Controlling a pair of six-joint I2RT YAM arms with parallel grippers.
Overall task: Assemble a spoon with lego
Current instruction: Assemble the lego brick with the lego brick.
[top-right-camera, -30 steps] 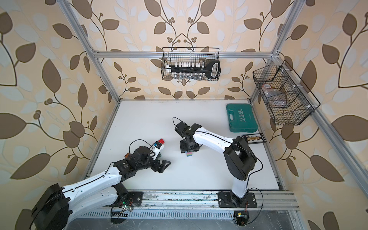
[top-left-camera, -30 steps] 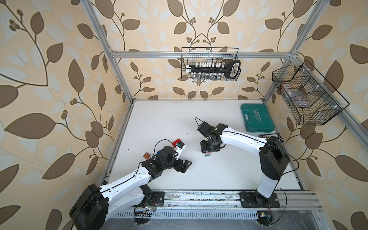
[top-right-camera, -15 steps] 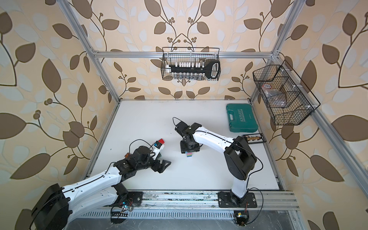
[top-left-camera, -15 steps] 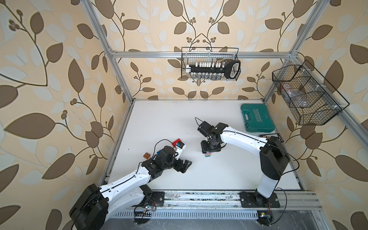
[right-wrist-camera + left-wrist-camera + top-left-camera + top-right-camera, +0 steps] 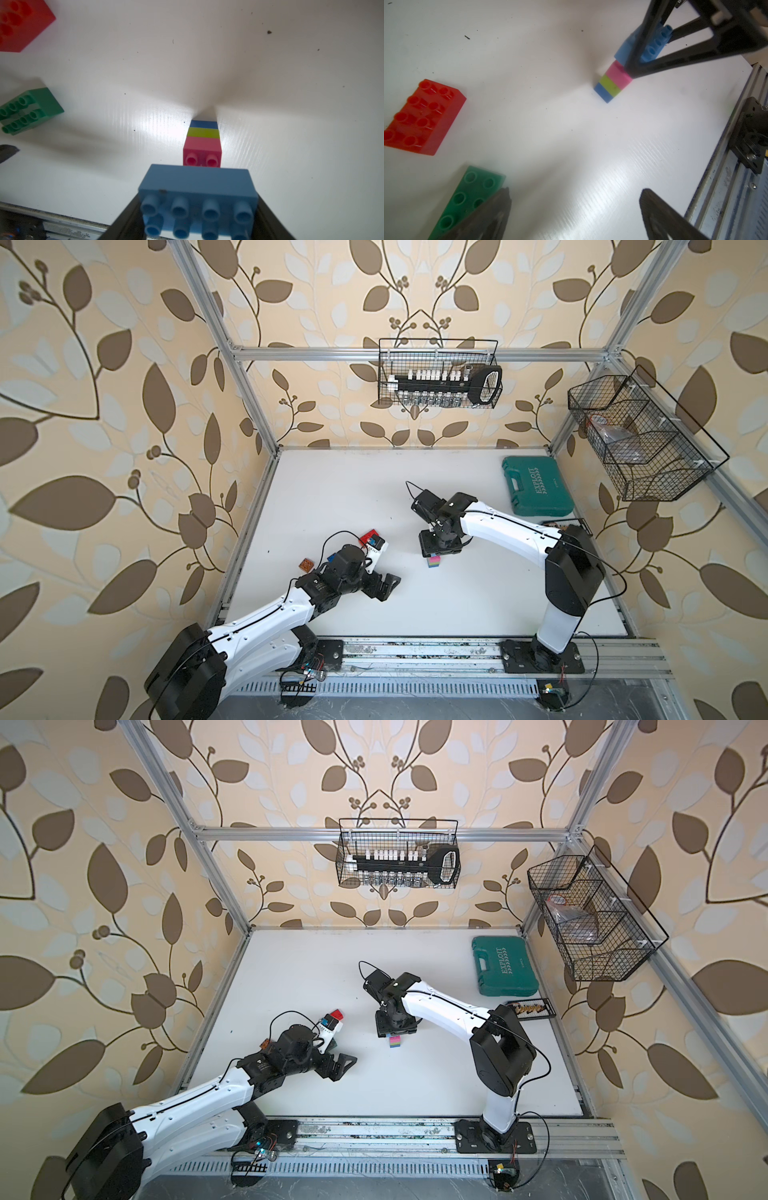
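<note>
Wearing glossy white shells along the long links of the left arm (image 5: 266,614) and right arm (image 5: 511,531), switching to bulky matte-black housings at shoulders, elbows and wrists. Trailing thin black cables (image 5: 332,536) in loops above the wrists and along the white shells. Ending in the black left gripper (image 5: 386,588) and right gripper (image 5: 435,555), each carrying open, triangulated truss fingers (image 5: 675,58). Sitting on black bolted base plates (image 5: 540,655), dangling thin red and black wires (image 5: 563,672) beneath.
</note>
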